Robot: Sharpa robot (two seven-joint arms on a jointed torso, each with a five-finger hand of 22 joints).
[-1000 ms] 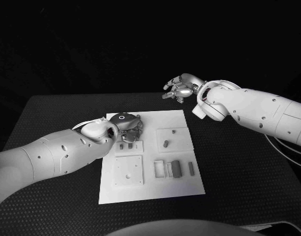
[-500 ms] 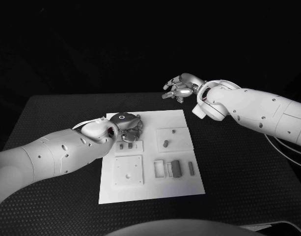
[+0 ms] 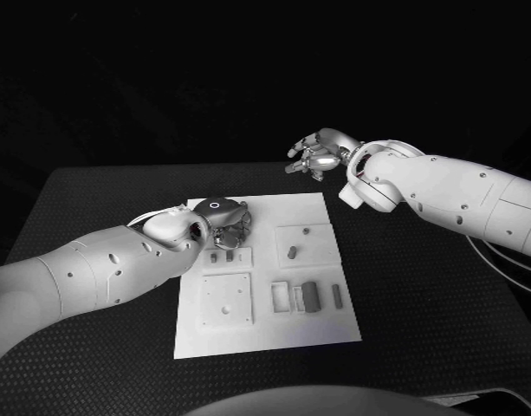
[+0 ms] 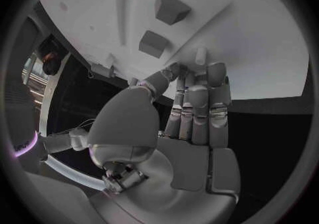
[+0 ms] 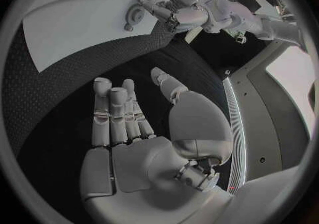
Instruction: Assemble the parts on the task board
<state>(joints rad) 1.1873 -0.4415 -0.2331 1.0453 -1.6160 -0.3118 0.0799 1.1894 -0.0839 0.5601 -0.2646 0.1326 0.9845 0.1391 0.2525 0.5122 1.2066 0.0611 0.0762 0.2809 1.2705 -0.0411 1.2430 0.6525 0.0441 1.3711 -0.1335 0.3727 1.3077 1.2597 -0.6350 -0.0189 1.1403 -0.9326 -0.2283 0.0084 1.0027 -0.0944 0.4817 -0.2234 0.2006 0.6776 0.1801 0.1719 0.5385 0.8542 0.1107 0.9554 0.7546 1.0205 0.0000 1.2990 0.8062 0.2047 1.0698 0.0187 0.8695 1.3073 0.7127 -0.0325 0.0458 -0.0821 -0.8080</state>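
The white task board (image 3: 265,334) lies in the middle of the black table. Small grey parts stand on it: two (image 3: 222,257) just below my left hand, two (image 3: 291,253) on the tile to their right, and upright pieces (image 3: 307,297) nearer me. My left hand (image 3: 224,222) hovers over the board's far left corner, fingers (image 4: 199,88) held together with their tips at the board's surface (image 4: 252,38), beside two grey blocks (image 4: 162,24). Whether it pinches a part I cannot tell. My right hand (image 3: 319,154) hangs beyond the board's far right corner, fingers (image 5: 116,115) spread and holding nothing.
The board carries raised square tiles, one with holes (image 3: 227,305) at the near left. Black textured table (image 3: 428,286) surrounds it on every side. In the right wrist view my left hand (image 5: 176,8) is seen at the board's edge (image 5: 60,32).
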